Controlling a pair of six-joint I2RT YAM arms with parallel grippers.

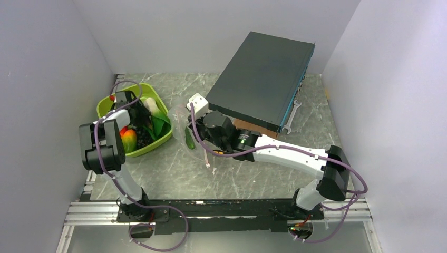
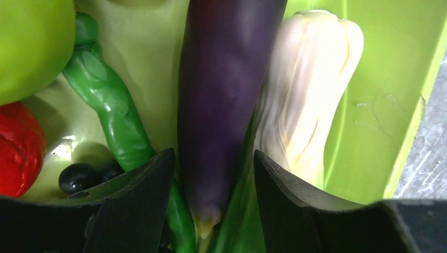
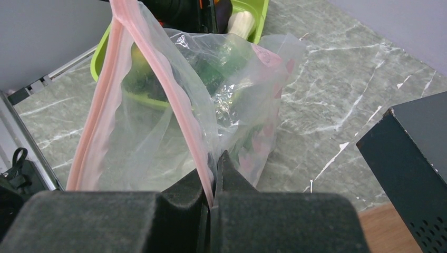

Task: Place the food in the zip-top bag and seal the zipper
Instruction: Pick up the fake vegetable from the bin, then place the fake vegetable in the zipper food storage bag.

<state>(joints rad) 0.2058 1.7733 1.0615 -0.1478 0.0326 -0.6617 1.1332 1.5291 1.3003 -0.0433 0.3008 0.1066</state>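
Jaws of your right gripper [image 3: 213,174] were pinched shut on the pink zipper [image 3: 158,68]. They held up one edge of the bag [image 3: 158,137], which sat just beside the tray [image 2: 379,105], its mouth slack and only partly open. Something green seemed to lie inside.

Beyond it, your left gripper [image 2: 212,158] was down in the tray and open, one finger on each side of the eggplant [image 2: 226,79] near its narrow end. Whether they touched it could not be told. Pale leafy greens [image 2: 305,89] lay against the eggplant. Farthest back stood a black box [image 1: 261,74].

Likely trouble: a grip so near the smooth, tapered end could let the eggplant squirt free, and a mouth held at one point could sag and catch it.
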